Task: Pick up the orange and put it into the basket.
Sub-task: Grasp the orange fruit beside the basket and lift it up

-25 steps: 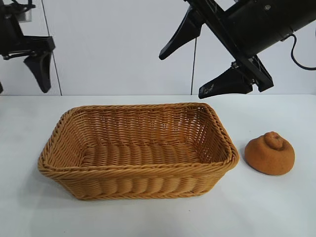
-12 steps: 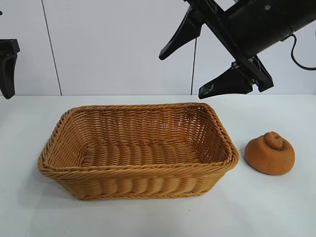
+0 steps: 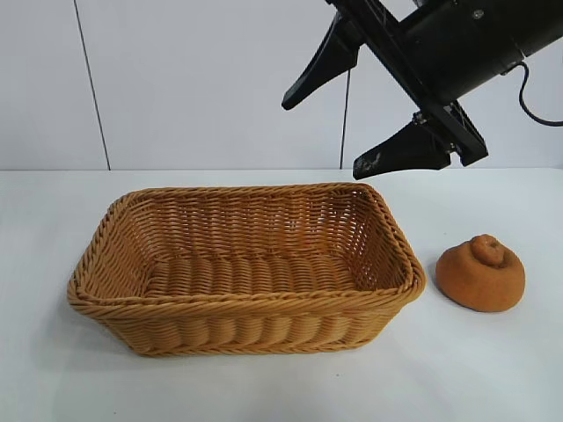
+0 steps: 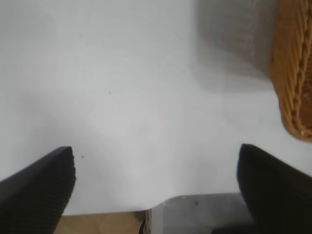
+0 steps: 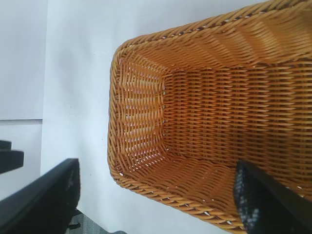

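Note:
The orange (image 3: 481, 272), a brownish-orange domed lump with a knob on top, sits on the white table just right of the basket (image 3: 246, 303). The woven wicker basket holds nothing. My right gripper (image 3: 322, 136) hangs high above the basket's far right corner, open and empty, well above and left of the orange. The right wrist view looks down into the basket (image 5: 114, 122) between that gripper's spread fingers (image 5: 157, 175). My left gripper (image 4: 156, 161) is open and empty over bare table; it does not show in the exterior view. One end of the basket (image 4: 292, 73) shows in the left wrist view.
The white table (image 3: 493, 369) stretches in front of and to the right of the orange. A white panelled wall stands behind. The left wrist view shows the table's edge with a metal bracket (image 4: 195, 212) below it.
My left gripper has moved left out of the exterior view. The right gripper, basket and orange have stayed where they were.

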Robot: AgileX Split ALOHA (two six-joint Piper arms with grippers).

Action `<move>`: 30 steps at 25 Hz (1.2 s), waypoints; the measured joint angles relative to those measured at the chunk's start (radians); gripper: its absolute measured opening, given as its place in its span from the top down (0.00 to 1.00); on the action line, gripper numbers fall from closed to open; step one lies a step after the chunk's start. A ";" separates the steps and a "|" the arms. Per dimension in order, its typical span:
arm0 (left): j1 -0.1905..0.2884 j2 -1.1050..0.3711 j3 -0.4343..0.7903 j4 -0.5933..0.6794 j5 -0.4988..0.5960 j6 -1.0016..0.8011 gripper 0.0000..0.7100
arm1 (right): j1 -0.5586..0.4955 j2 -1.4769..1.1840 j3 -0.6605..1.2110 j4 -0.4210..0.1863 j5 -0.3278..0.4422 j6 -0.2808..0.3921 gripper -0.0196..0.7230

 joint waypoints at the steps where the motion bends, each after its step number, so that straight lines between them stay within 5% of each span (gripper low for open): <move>1: 0.000 -0.057 0.040 0.002 -0.009 0.000 0.09 | 0.000 0.000 0.000 0.000 0.001 0.000 0.18; 14: 0.000 -0.806 0.511 0.043 -0.130 0.000 0.09 | 0.000 0.000 0.000 -0.001 0.001 0.000 0.18; 22: 0.000 -1.165 0.561 0.044 -0.130 0.000 0.09 | 0.000 0.000 0.000 -0.001 0.001 0.000 0.18; 30: -0.002 -1.311 0.563 0.044 -0.130 0.000 0.09 | 0.000 0.000 0.000 -0.001 0.003 0.000 0.18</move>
